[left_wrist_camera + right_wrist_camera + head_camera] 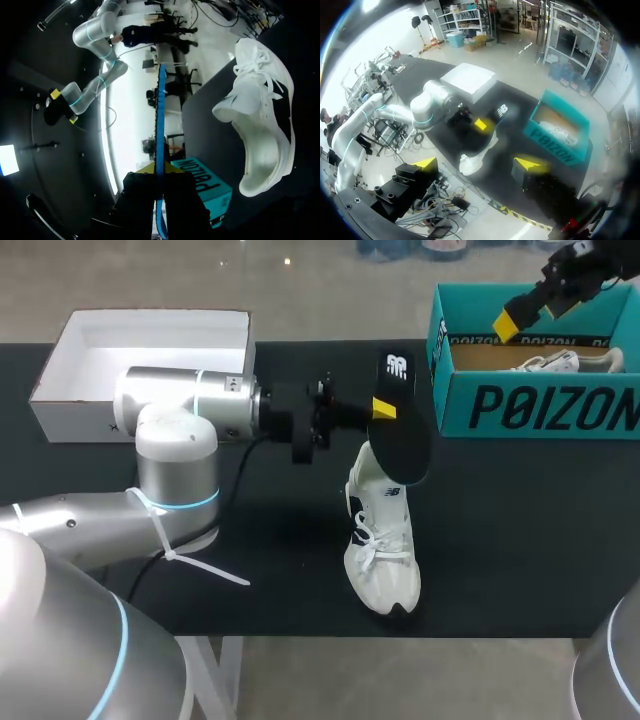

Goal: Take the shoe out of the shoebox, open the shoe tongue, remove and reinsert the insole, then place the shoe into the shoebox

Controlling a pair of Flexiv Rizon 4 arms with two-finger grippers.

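Left end effector (383,410) clamped on black insole (402,435), held upright over heel of white shoe (382,552) on table (500,540). Right end effector (515,322) spread wide, holding nothing, raised near teal shoebox (530,405). 2nd shoe (560,363) inside.

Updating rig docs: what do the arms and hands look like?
Silver rounded links with light-blue joint rings on left arm and right arm. The left one carries a black cable and white zip tie. Black left hand and right hand, bright yellow tips.
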